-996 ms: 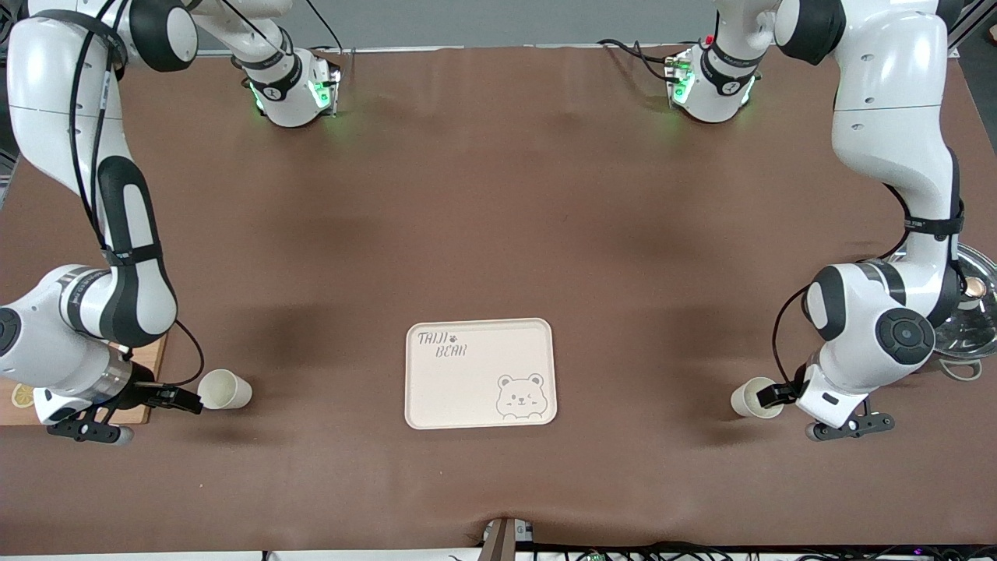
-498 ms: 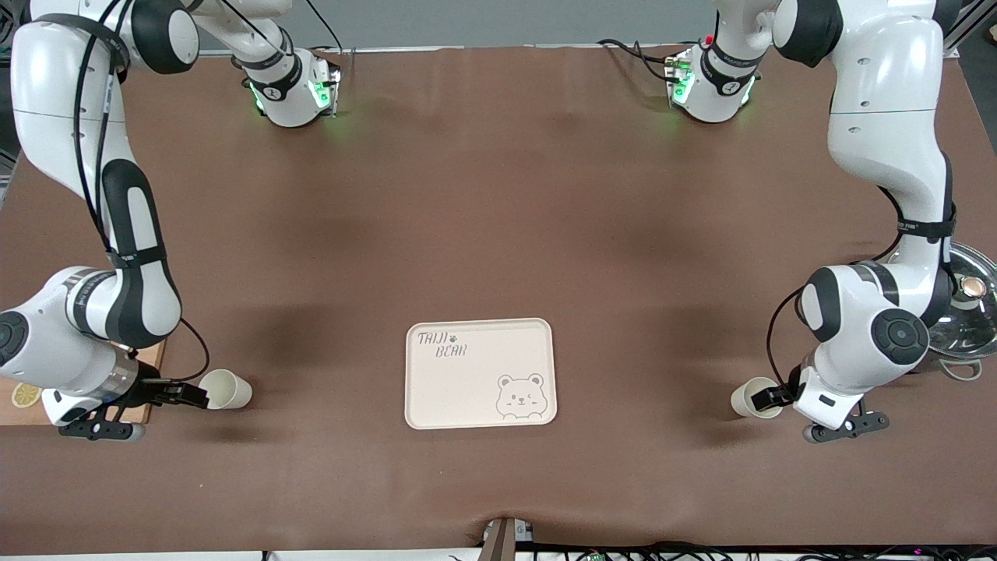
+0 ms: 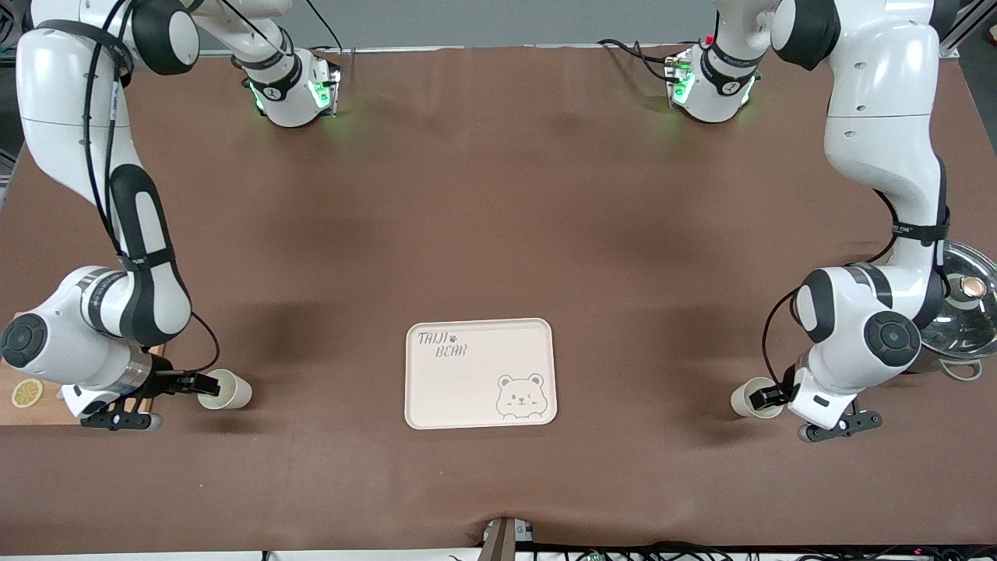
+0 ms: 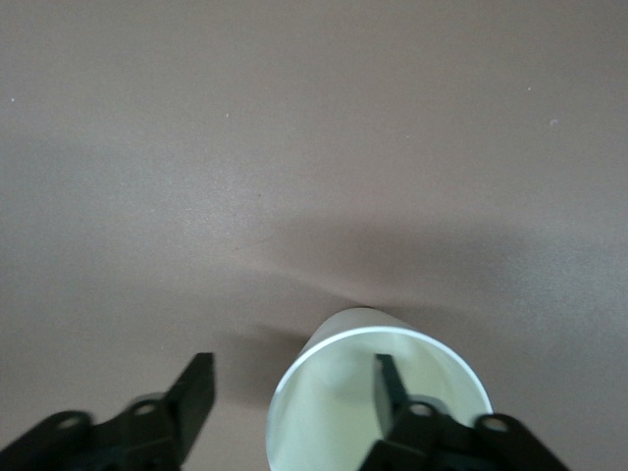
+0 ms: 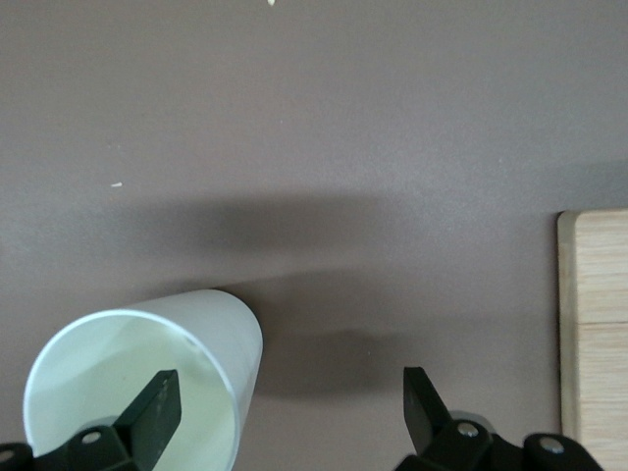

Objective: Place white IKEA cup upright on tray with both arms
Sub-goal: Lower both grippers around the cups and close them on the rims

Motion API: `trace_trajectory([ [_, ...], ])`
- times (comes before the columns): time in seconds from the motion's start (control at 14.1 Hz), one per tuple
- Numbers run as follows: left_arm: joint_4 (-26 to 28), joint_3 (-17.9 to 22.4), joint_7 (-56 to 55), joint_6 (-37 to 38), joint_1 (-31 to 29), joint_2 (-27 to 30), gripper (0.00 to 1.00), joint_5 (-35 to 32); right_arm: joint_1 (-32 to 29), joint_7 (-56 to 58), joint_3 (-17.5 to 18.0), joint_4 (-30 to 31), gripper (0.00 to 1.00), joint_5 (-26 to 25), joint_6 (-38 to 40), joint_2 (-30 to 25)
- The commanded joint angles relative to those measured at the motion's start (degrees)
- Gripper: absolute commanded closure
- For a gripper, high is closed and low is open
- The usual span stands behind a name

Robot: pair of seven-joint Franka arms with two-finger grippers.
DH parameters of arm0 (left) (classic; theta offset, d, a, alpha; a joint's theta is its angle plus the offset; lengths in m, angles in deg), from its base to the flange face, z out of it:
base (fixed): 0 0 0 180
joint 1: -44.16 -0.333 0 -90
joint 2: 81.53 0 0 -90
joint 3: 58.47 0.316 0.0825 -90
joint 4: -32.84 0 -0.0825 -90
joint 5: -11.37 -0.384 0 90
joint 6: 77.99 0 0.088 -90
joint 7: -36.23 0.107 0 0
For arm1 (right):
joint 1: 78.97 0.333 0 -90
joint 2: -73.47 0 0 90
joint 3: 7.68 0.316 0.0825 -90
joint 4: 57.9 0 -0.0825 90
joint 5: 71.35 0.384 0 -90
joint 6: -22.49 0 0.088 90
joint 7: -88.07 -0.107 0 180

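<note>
Two white cups lie on their sides on the brown table. One cup [image 3: 234, 392] lies toward the right arm's end, its mouth facing my right gripper [image 3: 206, 383]. In the right wrist view the right gripper [image 5: 287, 376] is open, with one finger inside this cup [image 5: 211, 329] and the other outside it. The other cup [image 3: 744, 398] lies toward the left arm's end. My left gripper [image 3: 768, 396] is open [image 4: 291, 360], with one finger inside that cup [image 4: 334, 412] and the other outside. The cream tray [image 3: 467, 389] lies between the two cups and holds nothing.
A wooden cutting board [image 3: 31, 405] with a lemon slice lies under the right arm; its edge shows in the right wrist view [image 5: 594, 334]. A steel pot lid [image 3: 966, 315] lies beside the left arm, at the table's edge.
Both grippers have slid toward their cups. The right gripper now has a finger in its cup's mouth. The left gripper has moved a little further onto its cup.
</note>
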Motion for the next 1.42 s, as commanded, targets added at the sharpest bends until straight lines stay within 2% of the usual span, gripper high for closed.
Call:
trace_trajectory([
  [0.0,-0.2,0.2,-1.5,-0.6,0.3,-0.1,0.61,1.1,0.0,1.1,0.1,0.5,0.0,1.4,-0.6,-0.2],
  [0.43,-0.2,0.2,-2.2,-0.6,0.3,0.0,0.9,1.1,0.6,0.9,0.1,0.1,0.0,1.4,-0.5,-0.2],
  [0.57,-0.2,0.2,-2.3,-0.6,0.3,0.0,1.0,1.1,1.1,0.5,0.1,0.0,0.21,1.4,-0.4,-0.3],
  [0.78,-0.6,0.2,-2.2,-0.6,0.3,0.4,1.0,1.1,1.1,0.4,0.1,-0.2,0.38,1.4,-0.2,-0.3],
  [1.21,-3.6,0.2,-7.0,0.2,1.4,1.1,1.0,1.0,1.2,0.4,0.1,-0.5,0.88,1.6,-0.1,-0.4],
  [1.35,-4.8,0.2,-9.1,2.0,1.8,1.1,1.0,1.0,1.2,0.4,0.1,-0.7,1.0,1.6,0.1,-0.5],
])
